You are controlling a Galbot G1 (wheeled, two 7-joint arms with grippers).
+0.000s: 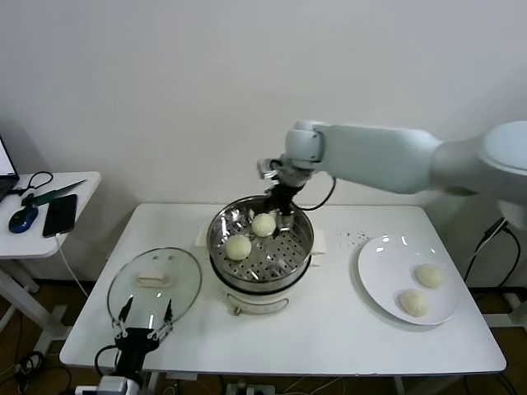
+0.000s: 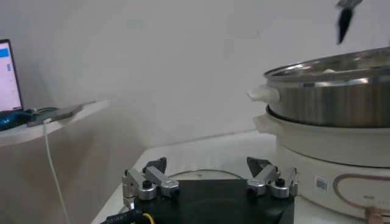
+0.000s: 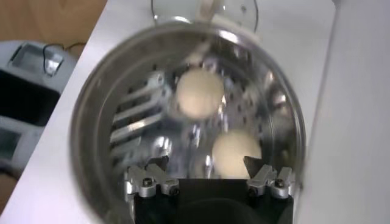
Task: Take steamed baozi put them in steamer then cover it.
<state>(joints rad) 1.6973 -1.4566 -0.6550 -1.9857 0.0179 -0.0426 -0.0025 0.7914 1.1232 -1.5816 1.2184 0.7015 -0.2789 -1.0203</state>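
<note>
Steel steamer (image 1: 260,247) held two baozi (image 1: 263,225); my right gripper (image 1: 282,216) hung spread and empty above, so I judged the plate (image 1: 380,284) next.

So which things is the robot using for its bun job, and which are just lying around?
For the job:
- baozi in the steamer
- baozi on the plate
- steamer
- glass cover
- right gripper, open
- left gripper, open

Just lying about:
- phone
- mouse
- side table
</note>
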